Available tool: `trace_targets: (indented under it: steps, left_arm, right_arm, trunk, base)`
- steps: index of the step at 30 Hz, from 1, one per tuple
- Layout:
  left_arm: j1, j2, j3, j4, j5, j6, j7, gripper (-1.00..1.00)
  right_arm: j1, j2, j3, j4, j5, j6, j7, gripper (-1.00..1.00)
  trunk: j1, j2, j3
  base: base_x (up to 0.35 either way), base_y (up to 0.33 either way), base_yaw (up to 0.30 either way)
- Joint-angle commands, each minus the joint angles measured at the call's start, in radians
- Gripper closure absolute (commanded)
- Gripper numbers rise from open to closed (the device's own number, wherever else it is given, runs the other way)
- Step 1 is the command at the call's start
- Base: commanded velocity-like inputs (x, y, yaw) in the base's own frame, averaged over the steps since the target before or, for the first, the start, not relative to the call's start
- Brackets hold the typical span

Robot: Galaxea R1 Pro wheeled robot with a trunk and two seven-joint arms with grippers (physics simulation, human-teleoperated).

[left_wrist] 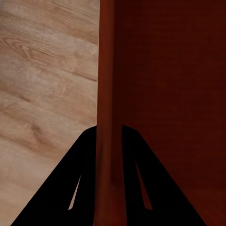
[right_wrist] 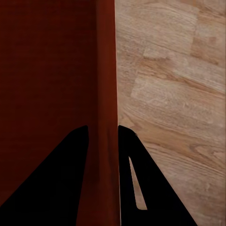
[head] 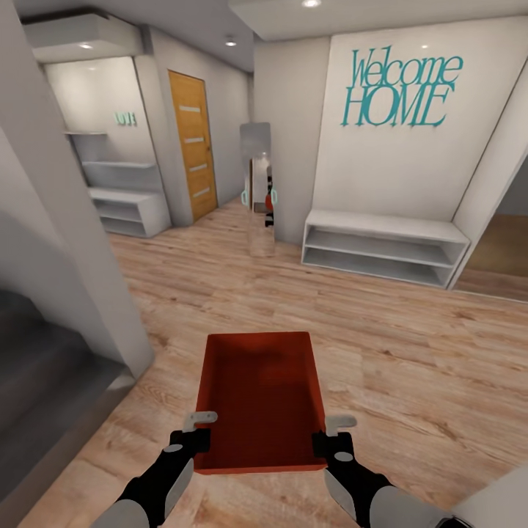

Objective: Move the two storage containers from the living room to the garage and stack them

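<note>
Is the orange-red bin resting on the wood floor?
No, the orange-red bin is held above the wood floor by both pincers clamped on its side walls.

sign [head: 400, 88]: "Welcome HOME", teal letters in 2 lines | stands on: white wall panel [head: 411, 161] above the low white shelf bench [head: 381, 246] | small green wall lettering [head: 125, 118]: too blurred to read

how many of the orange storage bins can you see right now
1. The storage container is carried in front of the robot above the wood-plank floor, the left tool clamped on one side wall and the right tool on the other. No second bin appears here.
</note>
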Motion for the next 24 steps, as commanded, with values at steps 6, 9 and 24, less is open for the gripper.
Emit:
trace_targets:
  steps: [6,9,24]
  left_arm:
    - [-0.001,0.001,0.011,-0.003,-0.010,0.007,0.012,1.00]
    - [-0.001,0.001,0.011,-0.003,-0.010,0.007,0.012,1.00]
    - [-0.001,0.001,0.011,-0.003,-0.010,0.007,0.012,1.00]
  right_arm:
    - [-0.001,-0.023,0.013,0.017,-0.007,-0.007,-0.079,1.00]
    - [-0.001,-0.023,0.013,0.017,-0.008,-0.007,-0.078,1.00]
    - [-0.001,-0.023,0.013,0.017,-0.008,-0.007,-0.078,1.00]
  trunk:
    - [0.001,-0.001,-0.001]
    - [0.001,-0.001,-0.001]
    - [0.001,-0.001,-0.001]
  base:
    - [0.322,0.000,0.000]
    - [0.322,0.000,0.000]
    - [0.322,0.000,0.000]
